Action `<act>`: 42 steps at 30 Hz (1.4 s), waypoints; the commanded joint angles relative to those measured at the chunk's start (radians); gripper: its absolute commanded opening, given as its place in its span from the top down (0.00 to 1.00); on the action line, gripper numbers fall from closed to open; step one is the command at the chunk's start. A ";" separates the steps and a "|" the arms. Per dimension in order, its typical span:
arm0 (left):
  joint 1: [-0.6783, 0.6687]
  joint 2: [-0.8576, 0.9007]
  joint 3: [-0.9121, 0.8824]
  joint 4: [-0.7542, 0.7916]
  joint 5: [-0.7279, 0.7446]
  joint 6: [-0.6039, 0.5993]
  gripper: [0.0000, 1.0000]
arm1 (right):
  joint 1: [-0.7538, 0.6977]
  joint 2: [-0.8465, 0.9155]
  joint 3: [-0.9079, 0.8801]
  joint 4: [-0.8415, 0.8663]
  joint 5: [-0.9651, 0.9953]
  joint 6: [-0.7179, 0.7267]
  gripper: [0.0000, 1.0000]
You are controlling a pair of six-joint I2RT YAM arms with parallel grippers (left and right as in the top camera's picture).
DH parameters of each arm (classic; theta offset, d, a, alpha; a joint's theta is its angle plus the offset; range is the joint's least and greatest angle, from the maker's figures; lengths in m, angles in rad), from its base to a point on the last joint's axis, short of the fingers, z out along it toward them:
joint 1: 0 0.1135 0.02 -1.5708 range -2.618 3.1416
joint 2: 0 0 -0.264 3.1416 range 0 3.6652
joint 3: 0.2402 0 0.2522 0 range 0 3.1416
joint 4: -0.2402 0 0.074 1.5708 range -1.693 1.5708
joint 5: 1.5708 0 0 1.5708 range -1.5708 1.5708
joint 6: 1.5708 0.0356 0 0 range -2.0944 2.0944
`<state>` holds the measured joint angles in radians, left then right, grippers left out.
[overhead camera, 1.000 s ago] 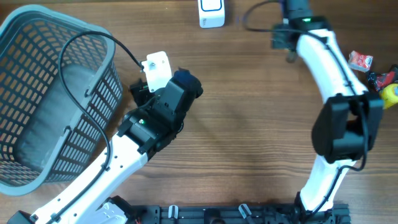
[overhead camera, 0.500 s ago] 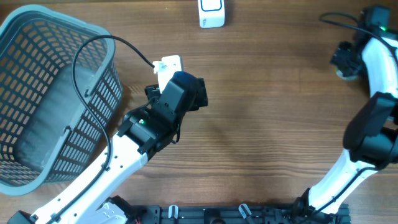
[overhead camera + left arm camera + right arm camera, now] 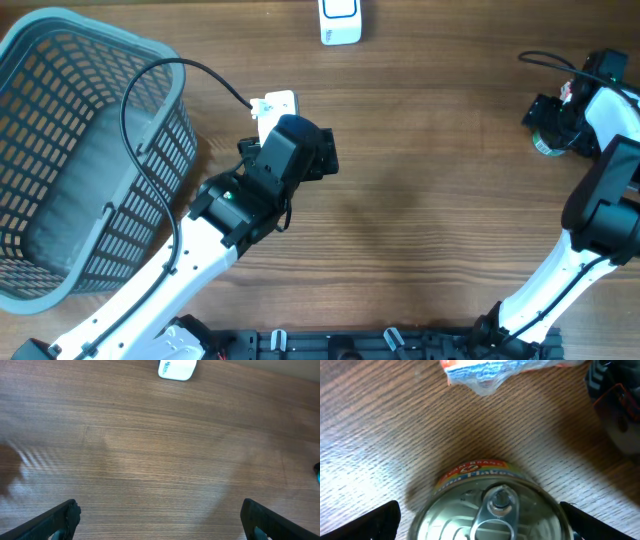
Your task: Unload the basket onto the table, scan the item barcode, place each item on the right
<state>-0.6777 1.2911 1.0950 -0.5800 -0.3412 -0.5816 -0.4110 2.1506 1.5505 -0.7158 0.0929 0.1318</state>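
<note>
Wooden desk (image 3: 420, 200), right claw (image 3: 480, 512) spread astride a pull-tab tin (image 3: 487, 500), left claw (image 3: 159, 507) spread and empty: an off-centre withdrawal could skid the round tin away

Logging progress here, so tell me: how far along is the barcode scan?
Done: the can has been carried over, set down and released. In hand: the right gripper sits open around the can, not gripping. Remaining: draw the open right gripper away from it. The left gripper hangs open, empty.
</note>
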 commanded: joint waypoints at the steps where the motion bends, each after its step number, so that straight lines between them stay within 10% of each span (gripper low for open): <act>1: 0.006 0.004 0.003 0.012 -0.012 0.072 0.00 | 0.004 0.004 0.004 -0.016 0.115 -0.052 0.00; 18: 0.009 -0.415 0.003 0.232 -0.429 0.550 0.00 | 0.090 -0.671 0.065 -0.105 -0.226 -0.254 0.00; 33: -0.003 -0.808 0.002 0.150 -0.523 0.548 0.00 | 0.212 -1.659 -0.072 -0.399 -0.291 -0.317 0.00; 42: -0.005 -0.986 0.002 0.100 -0.502 0.552 0.00 | 0.229 -1.802 -0.102 -0.484 -0.291 -0.315 0.00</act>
<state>-0.6846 0.3161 1.0935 -0.4728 -0.8482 -0.0353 -0.2031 0.3473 1.4929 -1.2060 -0.1833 -0.1696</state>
